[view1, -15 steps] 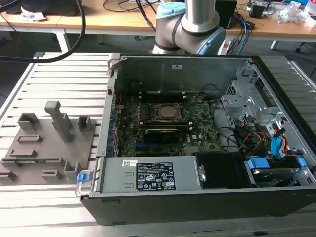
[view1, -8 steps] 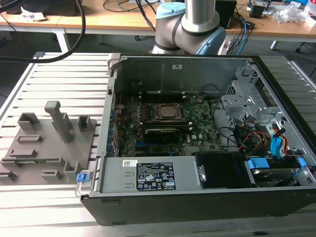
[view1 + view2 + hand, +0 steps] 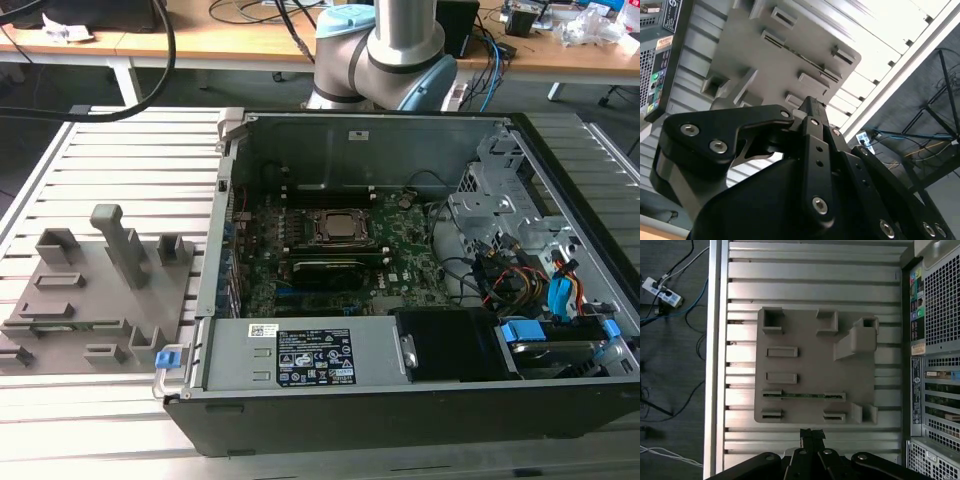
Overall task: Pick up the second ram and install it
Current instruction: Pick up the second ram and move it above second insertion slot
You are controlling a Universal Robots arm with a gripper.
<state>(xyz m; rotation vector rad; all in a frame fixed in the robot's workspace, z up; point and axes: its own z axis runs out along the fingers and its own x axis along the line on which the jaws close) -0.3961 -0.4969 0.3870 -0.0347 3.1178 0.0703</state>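
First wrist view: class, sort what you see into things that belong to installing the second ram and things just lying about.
Belongs to the job:
second ram, lying in a slot of the grey holder tray
gripper
computer case

Just lying about:
power strip
floor cables

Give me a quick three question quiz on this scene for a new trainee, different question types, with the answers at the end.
1. True or false: the claw holds the second ram.
2. In the exterior view, the grey holder tray sits: A) on the wooden desk; B) on the slatted table, to the exterior view's left of the computer case; C) on top of the arm.
3. Fill in: the computer case is ____, its motherboard exposed.
Key: 1 false, it lies in a tray slot; 2 B; 3 open.
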